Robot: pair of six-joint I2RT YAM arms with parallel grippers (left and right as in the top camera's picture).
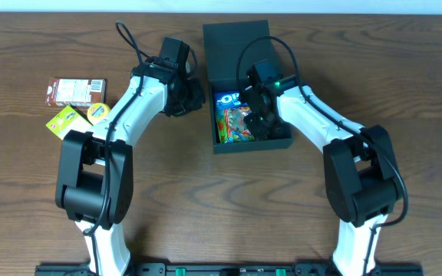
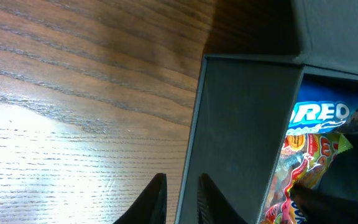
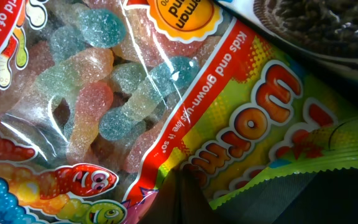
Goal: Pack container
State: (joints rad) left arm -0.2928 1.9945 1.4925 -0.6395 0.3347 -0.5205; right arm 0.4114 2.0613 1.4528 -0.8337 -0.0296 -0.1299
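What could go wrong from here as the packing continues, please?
The right gripper is shut, low inside the container, close against the gummy worm bag; pulling out could drag the bag along. The left gripper sits close to the container's left wall, so a small move might shove the box.

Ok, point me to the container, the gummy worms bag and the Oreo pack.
container (image 1: 221,46), overhead, open flap lid
gummy worms bag (image 3: 104,112), right wrist, clear window
Oreo pack (image 2: 319,113), left wrist, white logo lettering
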